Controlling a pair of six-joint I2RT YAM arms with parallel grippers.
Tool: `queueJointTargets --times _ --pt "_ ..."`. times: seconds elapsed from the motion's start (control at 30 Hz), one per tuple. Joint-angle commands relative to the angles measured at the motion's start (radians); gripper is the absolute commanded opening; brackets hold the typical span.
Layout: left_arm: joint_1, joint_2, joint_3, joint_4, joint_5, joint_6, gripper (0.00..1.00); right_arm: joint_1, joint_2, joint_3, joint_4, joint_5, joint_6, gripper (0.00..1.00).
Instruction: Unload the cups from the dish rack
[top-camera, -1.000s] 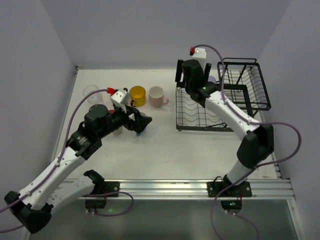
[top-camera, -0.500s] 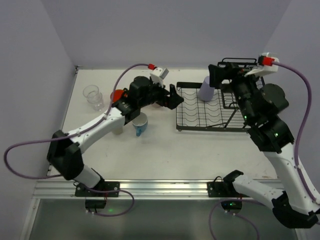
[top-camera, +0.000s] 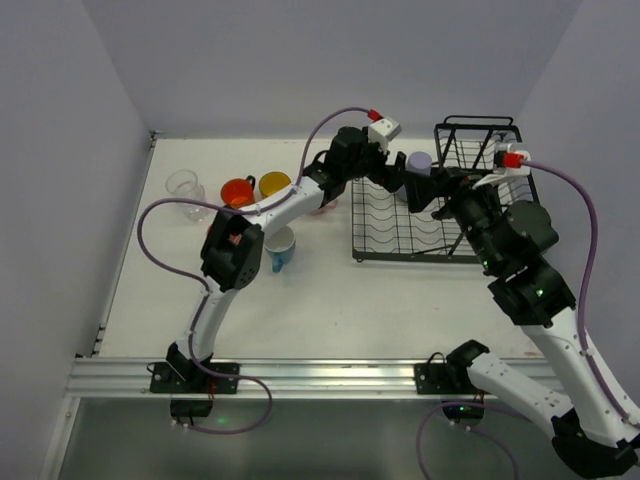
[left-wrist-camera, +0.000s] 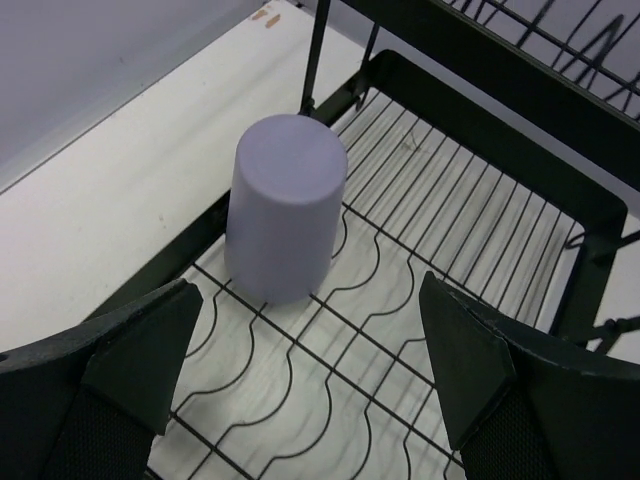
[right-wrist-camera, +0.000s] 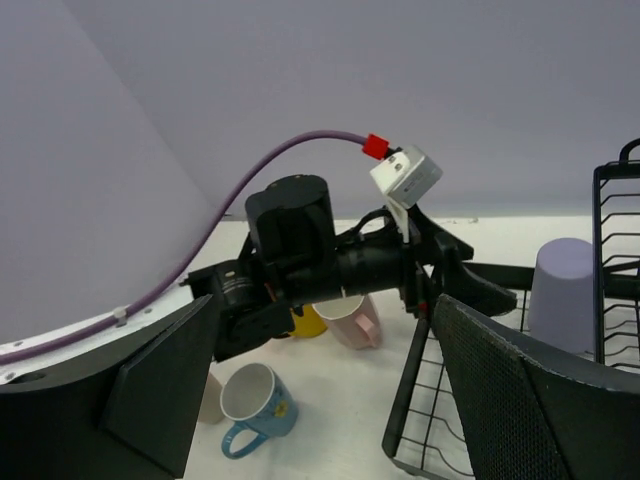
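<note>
The lavender tumbler (left-wrist-camera: 285, 215) stands upside down at the far side of the dish rack's flat tray (left-wrist-camera: 420, 300). My left gripper (left-wrist-camera: 310, 335) is open just short of it, not touching. In the top view the left gripper (top-camera: 403, 182) reaches over the rack (top-camera: 395, 238) beside the tumbler (top-camera: 420, 164). My right gripper (top-camera: 440, 203) is open and empty over the rack's right part. On the table stand the clear glass (top-camera: 183, 187), orange mug (top-camera: 238, 192), yellow mug (top-camera: 274, 184), pale pink mug (right-wrist-camera: 352, 320) and blue mug (top-camera: 281, 247).
The raised basket (top-camera: 490, 160) rises at the rack's far right. The left arm (right-wrist-camera: 330, 265) stretches across the right wrist view, with the tumbler (right-wrist-camera: 563, 290) behind it. A salmon tumbler (right-wrist-camera: 208, 400) stands by the blue mug (right-wrist-camera: 255, 405). Walls close the back and sides.
My left arm has swung from the blue mug across to the rack and now has the lavender tumbler just ahead of its open fingers. My right arm has pulled back to the right.
</note>
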Motion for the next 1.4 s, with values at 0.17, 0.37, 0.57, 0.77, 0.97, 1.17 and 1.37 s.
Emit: queueJointTargets --times 0.17,0.37,0.57,0.77,0.97,1.17,1.37 --pt "-0.024 0.243 0.341 0.061 -0.017 0.089 1.0 -0.006 -0.051 -0.012 0.083 -0.022 -0.007 0.91" --pt "-0.044 0.352 0.426 0.148 -0.086 0.092 1.0 -0.007 -0.047 0.004 0.096 -0.051 -0.016 0.91" --pt "-0.058 0.431 0.495 0.23 -0.094 0.083 1.0 -0.007 -0.022 -0.004 0.109 -0.066 -0.025 0.91" --pt "-0.058 0.492 0.536 0.331 -0.145 0.064 1.0 -0.007 0.001 -0.009 0.117 -0.095 -0.021 0.91" --pt "-0.058 0.529 0.552 0.417 -0.186 0.047 1.0 -0.007 0.006 -0.013 0.119 -0.115 -0.017 0.91" --pt "-0.056 0.569 0.571 0.451 -0.201 0.055 0.94 -0.009 0.01 -0.024 0.122 -0.115 -0.019 0.91" --pt "-0.055 0.544 0.513 0.463 -0.191 0.07 0.73 -0.009 0.018 -0.024 0.126 -0.111 -0.019 0.91"
